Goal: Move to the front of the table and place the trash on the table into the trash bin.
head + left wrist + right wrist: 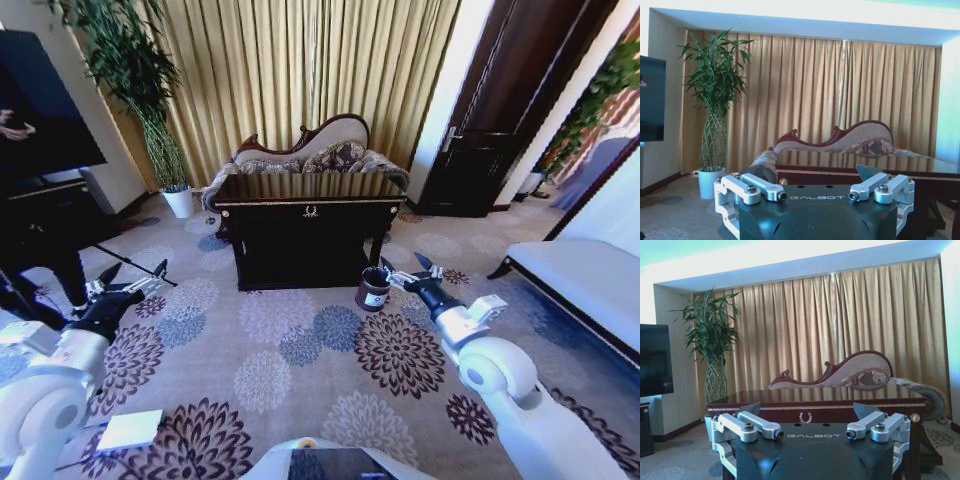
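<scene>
Two grippers: both raised over the floral carpet [300, 350], well short of the table [305, 186].
Left gripper [133, 273]: held out on the robot's left side, fingers spread wide, nothing between them; in the left wrist view [814, 186] both finger linkages splayed apart with the dark tips clear of each other.
Right gripper [408, 266]: held out on the robot's right side, fingers spread wide, nothing gripped; same splayed stance in the right wrist view [810, 422].
Table: glossy dark-brown top with gold trim and a gold emblem [805, 417] on the front face; ahead of both grippers, between them and the sofa [320, 150]; nearer the right gripper than the left.
Trash bin [373, 288]: small round dark bucket with a white label patch; on the carpet at the table's front right corner, just beside and slightly inward of the right gripper's fingertips in the head view, well apart from the left gripper.
Trash: cannot tell on the reflective tabletop from these views.
Sofa: behind the table, carved dark frame, patterned upholstery, far beyond both grippers.
Curtain [300, 70]: gold, pleated, behind the sofa.
Potted plant [150, 100]: tall, in a white pot, beyond the left gripper, beside the curtain.
</scene>
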`<state>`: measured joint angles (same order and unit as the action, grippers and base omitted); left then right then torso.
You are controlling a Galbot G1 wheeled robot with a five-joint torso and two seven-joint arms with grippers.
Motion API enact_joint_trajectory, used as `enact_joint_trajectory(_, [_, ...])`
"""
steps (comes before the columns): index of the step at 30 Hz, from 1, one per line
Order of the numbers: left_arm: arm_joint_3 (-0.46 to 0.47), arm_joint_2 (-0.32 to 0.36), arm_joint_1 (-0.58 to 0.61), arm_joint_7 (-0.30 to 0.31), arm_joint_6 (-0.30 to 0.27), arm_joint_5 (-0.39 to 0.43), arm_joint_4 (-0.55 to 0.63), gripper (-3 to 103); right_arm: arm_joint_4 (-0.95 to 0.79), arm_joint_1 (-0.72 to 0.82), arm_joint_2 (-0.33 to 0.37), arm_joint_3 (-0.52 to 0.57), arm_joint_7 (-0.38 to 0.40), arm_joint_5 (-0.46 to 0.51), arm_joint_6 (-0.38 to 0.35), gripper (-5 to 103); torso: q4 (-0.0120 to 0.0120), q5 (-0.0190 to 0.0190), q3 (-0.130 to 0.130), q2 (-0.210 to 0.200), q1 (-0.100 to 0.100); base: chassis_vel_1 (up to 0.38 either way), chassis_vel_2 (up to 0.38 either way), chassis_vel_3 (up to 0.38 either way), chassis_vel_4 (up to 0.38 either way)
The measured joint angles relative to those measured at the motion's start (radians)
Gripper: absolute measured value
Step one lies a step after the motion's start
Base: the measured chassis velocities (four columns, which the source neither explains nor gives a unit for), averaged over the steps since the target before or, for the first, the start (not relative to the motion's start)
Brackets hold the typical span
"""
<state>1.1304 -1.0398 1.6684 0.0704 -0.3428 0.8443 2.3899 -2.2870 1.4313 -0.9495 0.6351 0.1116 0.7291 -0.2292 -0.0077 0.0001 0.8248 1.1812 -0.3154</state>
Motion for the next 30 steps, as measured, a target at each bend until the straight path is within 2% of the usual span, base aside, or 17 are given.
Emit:
enact_joint_trajectory(11, [-0.006,-0.013,0.007,0.0,0.01,0.013,0.016,100,0.016,-0.003,-0.01,0.001,0.004,-0.018,0.011,100,0.0003,-0.0001,0.0,0.0,0.0,0.0,0.0,0.0,0.0])
enact_joint_trajectory(14, [-0.009,-0.017,0.006,0.0,0.011,0.021,0.021,100,0.021,-0.003,-0.014,0.004,0.035,-0.062,0.003,100,0.0002,0.0,0.0,0.0,0.0,0.0,0.0,0.0,0.0])
enact_joint_trajectory(20, [0.0,-0.029,0.005,0.0,0.004,0.02,0.026,100,0.018,-0.001,-0.017,0.017,0.06,-0.085,-0.011,100,0.0002,0.0,0.0,0.0,0.0,0.0,0.0,0.0,0.0])
enact_joint_trajectory(24, [0.006,-0.053,0.009,-0.011,-0.007,0.019,0.038,100,0.009,-0.002,-0.019,0.025,0.064,-0.086,-0.015,100,0.0003,-0.0001,0.0,0.0,0.0,0.0,0.0,0.0,0.0])
enact_joint_trajectory(30, [0.01,-0.055,0.015,-0.024,-0.01,0.019,0.048,100,0.005,-0.002,-0.021,0.026,0.062,-0.078,-0.016,100,0.0003,0.0,0.0,0.0,0.0,0.0,0.0,0.0,0.0])
